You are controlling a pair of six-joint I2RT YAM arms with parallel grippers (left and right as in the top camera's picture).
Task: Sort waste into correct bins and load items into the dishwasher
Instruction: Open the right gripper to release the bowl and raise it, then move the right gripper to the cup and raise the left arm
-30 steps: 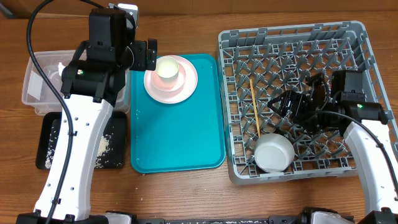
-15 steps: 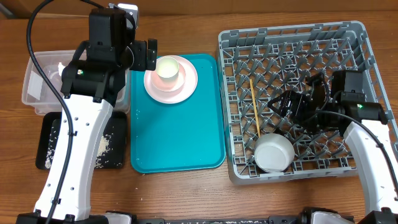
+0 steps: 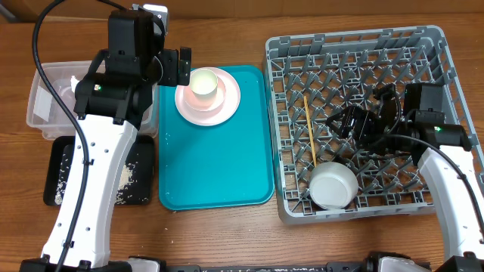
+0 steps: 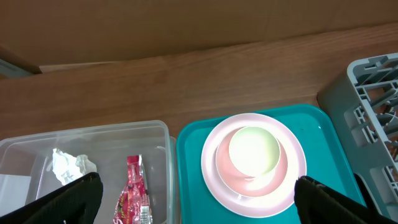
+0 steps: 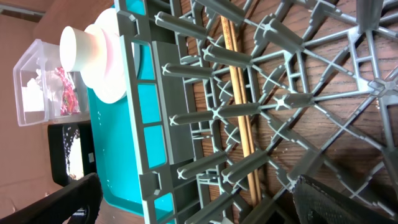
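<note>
Nearby, teal tray [image 3: 219, 166] beside grey rack [image 3: 352, 41]; pegs [image 3: 333, 83] crowding chopstick [image 3: 310, 128], bowl [image 3: 333, 186]

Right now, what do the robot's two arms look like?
The left arm and right arm have smooth white shells with chunky black joints. The left gripper and right gripper are black. Each arm shows a green light; a thin black cable loops from the left.

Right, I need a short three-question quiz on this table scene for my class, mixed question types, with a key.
1. True or false: the white bowl sits inside the grey rack.
2. What stands on the pink plate?
3. Fill in: the red wrapper lies in the clear ____.

Key: 1 true. 2 a white cup. 3 tub.
</note>
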